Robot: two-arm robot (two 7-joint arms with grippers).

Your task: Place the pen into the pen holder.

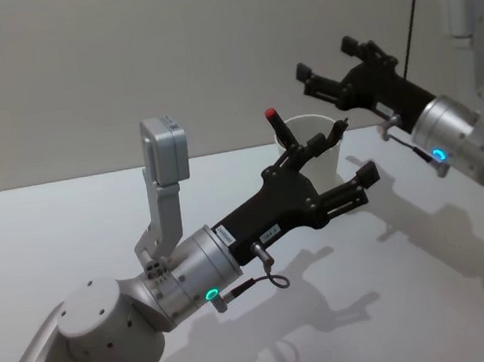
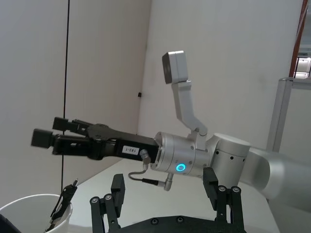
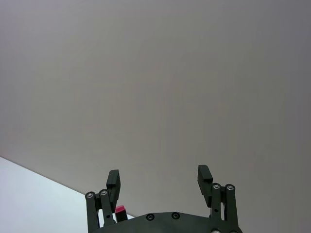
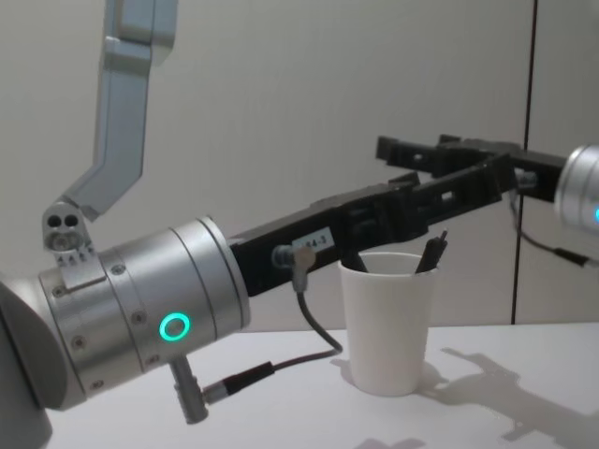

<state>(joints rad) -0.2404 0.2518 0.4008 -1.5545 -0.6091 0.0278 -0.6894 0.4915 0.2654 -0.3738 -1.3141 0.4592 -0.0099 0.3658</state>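
Standing just beyond the wide-open, empty left claw [image 1: 338, 166], pen holder [image 1: 320, 150] with pens.

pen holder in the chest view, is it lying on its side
No, the pen holder stands upright on the table, rim up, with dark pens sticking out of it.

The cup [image 1: 315, 148] is being partly covered in the head view by the left gripper [image 1: 342, 162], so its base is being hidden there. In the left wrist view the cup [image 2: 29, 213] is being cut by the lower edge. The red-capped pen [image 1: 280, 128] is being lost inside the cup, its lower length unseen. The right arm [image 4: 585, 187] is being cropped at the chest view's edge.
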